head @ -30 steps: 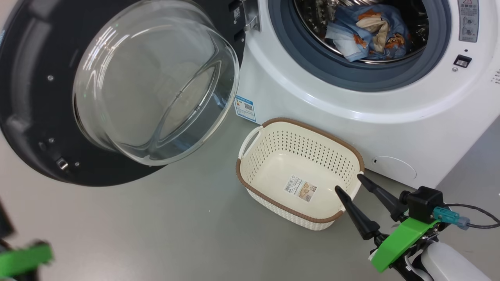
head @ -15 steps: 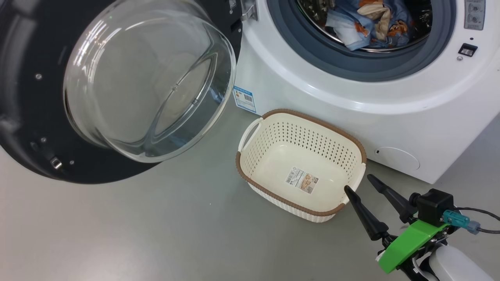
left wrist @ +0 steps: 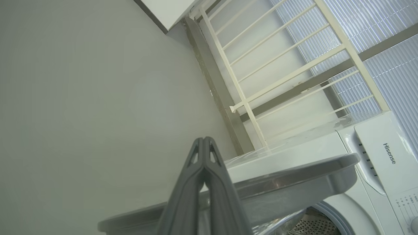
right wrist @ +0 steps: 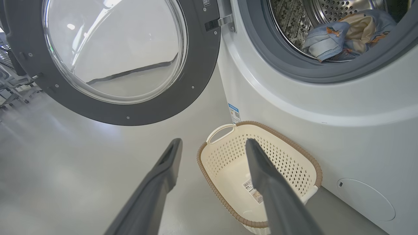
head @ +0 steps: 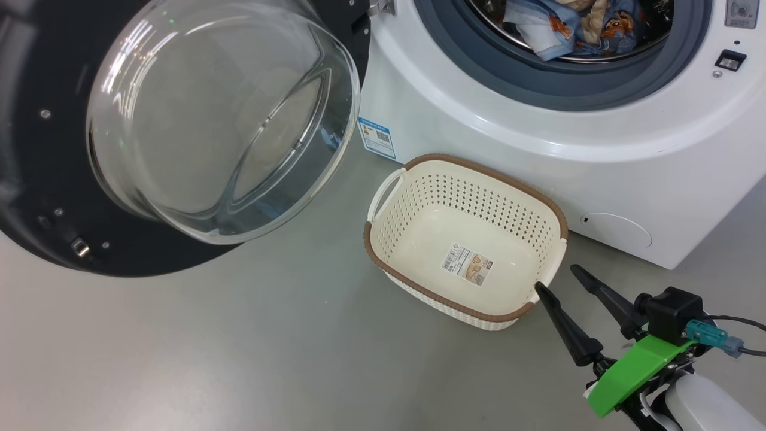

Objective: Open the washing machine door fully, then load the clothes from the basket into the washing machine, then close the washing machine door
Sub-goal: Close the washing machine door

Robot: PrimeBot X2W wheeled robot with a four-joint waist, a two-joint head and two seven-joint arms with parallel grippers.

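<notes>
Loading looks done: clothes (head: 586, 30) lie in the drum of the washer (head: 479, 126), well inside the grey gasket as far as the top crop shows, and the basket (head: 479, 197) sits empty on the floor (head: 239, 353), just beside the washer's front, label showing on its base. The door (head: 42, 149) hangs wide open to the left, its glass bowl (head: 221, 120) bulging out. The step in hand is probably closing it. The left gripper (left wrist: 203, 141) is clenched on nothing, up by the door's grey edge; hard to tell whether it touches. Best to push on the black rim far from the hinge, not on the glass, sweep steadily through the arc and press until the latch catches. The right gripper (head: 556, 277) is spread wide and empty, tips just beside the basket's near corner, so it should keep low and out of the swing. The floor is smooth, grey, slightly glossy, bare around the basket. Behind the washer are a cream railing (left wrist: 261, 81) and ribbed window panels (left wrist: 375, 29).
</notes>
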